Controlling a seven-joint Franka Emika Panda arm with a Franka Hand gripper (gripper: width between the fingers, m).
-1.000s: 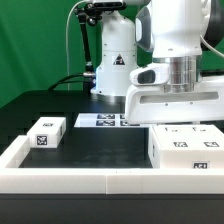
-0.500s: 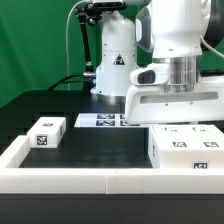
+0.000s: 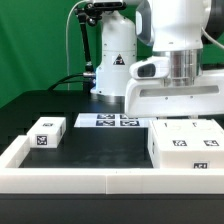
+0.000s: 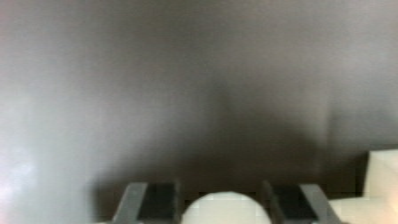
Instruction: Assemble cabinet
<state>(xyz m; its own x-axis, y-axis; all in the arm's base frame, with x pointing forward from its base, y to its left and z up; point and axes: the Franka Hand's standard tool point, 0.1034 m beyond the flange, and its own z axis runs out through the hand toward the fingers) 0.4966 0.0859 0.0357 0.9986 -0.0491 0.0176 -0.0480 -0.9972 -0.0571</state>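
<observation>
**Exterior view.** The arm hangs over the exterior view's right half of the desk. Its white wrist block stands just above and behind the body of the cabinet. The body tips up at the back, its front close to the rim, and hides the jaws here. A small block sits well apart at the exterior view's left. The marker board lies between them, further back.

**Wrist view.** The fingers stand apart over the dark desk, and a blurred pale shape fills most of the gap. The jaws clamp it. A white corner shows near one finger; we cannot identify it.

**Procedure.** We judge the step to be a grasp or lift made behind the body.
1. We keep travel vertical while the fingers are below the body's top edge, because sideways drift would shove the body.
2. We check that the pale shape sits centred between the fingers before loading them, because an off-centre grip would let a part twist.
</observation>
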